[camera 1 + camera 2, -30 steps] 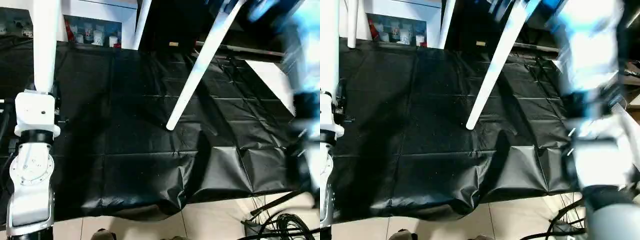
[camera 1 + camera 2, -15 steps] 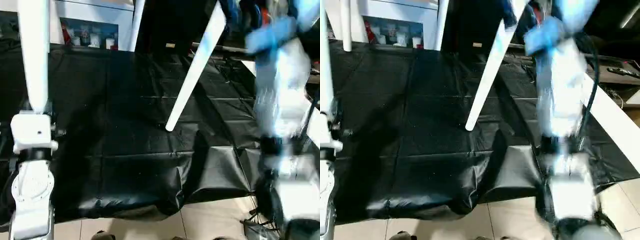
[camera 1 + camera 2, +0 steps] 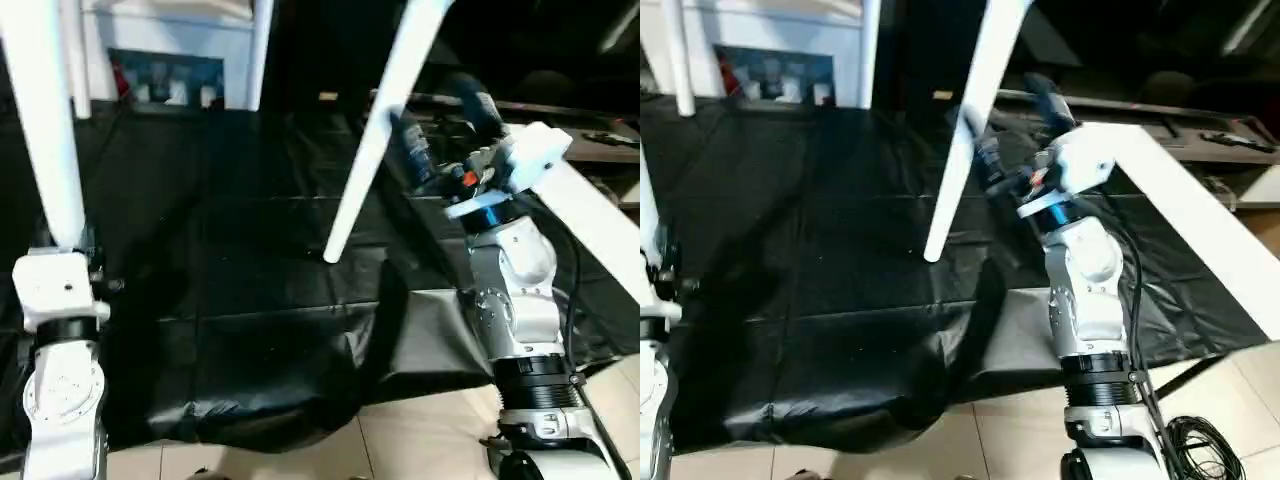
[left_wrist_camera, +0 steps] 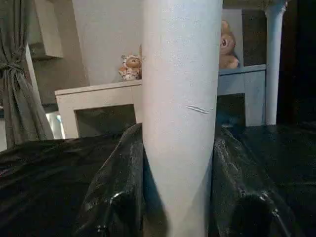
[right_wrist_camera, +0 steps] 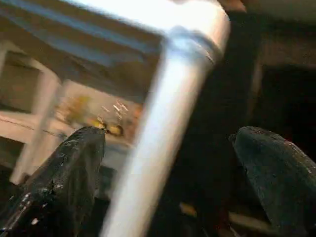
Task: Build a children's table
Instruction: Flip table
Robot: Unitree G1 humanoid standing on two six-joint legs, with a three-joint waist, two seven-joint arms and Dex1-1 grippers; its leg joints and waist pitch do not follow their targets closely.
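Across the head views, a white leg [image 3: 372, 140] slants over the black sheet [image 3: 230, 290], top cut off; the right hand [image 3: 1012, 140] spreads wide beside it. Left wrist: the left hand [image 4: 180, 217] grips another leg [image 4: 180, 98]. Right wrist: blurred fingers [image 5: 64, 177] flank the leg.

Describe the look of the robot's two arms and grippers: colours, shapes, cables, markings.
Both forearms are silver-white rounded segments with ribbed black rings at the joints. The right arm carries a blue band and small red parts near its white wrist block, with a black cable alongside. The right gripper has two black fingers. The left arm ends in a white block.
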